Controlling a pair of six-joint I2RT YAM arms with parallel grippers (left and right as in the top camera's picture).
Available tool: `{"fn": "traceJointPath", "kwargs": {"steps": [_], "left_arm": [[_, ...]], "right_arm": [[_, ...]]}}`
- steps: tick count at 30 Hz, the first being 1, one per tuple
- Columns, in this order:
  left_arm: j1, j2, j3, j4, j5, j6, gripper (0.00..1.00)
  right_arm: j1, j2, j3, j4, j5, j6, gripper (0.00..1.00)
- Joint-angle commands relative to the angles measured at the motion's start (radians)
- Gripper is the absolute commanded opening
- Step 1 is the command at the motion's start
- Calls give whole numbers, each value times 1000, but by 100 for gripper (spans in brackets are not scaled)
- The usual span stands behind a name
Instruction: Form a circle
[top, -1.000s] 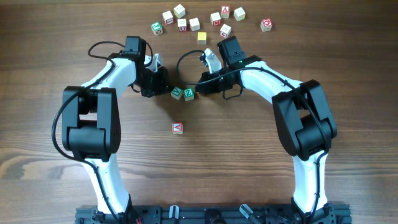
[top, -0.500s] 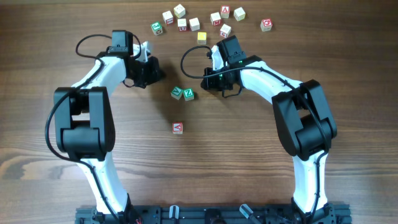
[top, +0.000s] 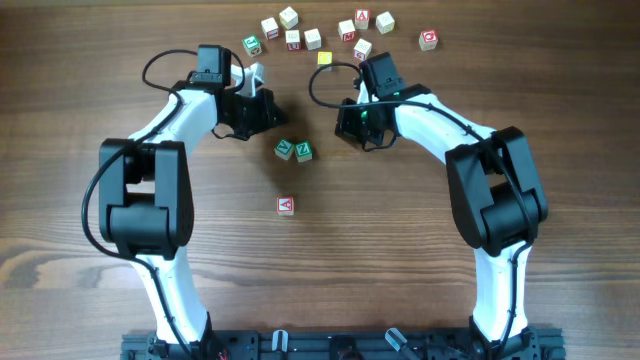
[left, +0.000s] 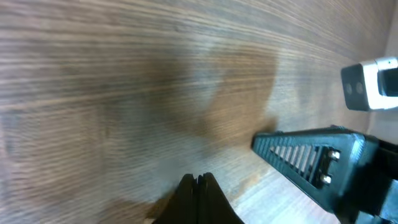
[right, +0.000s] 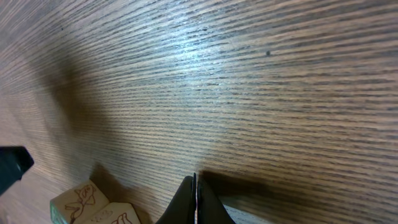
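The left gripper (top: 268, 112) is closed on nothing, and the right gripper (top: 343, 127) is closed and empty too (in each wrist view the two tips are pressed together over bare wood). Both hang a little far of the two green-printed cubes (top: 286, 149), one at their left and one at their right, and touch neither. These two cubes lie side by side at the middle of the table (top: 570, 110). The red "A" cube (top: 286, 205) lies apart from them, nearer to the robot.

The three cubes make no ring yet, so I judge the step in hand to be nudging with closed tips. The next move calls for a tip to come down beside one green cube and slide it away from its neighbour, so that the spacing becomes even.

The green letters are small but can be read from above. The right wrist view cuts the cubes off at its lower edge.
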Motion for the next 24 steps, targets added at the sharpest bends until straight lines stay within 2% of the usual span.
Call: {"fn": "traceJointPath", "kwargs": {"steps": [1,24], "left_arm": [[-6,19,16,-32,43,13,4],[-6,19,16,-145,26,21,4]], "right_arm": [[-5,14,-9,-21,84,19,5],[-5,14,-9,-24,84,19,4]]}}
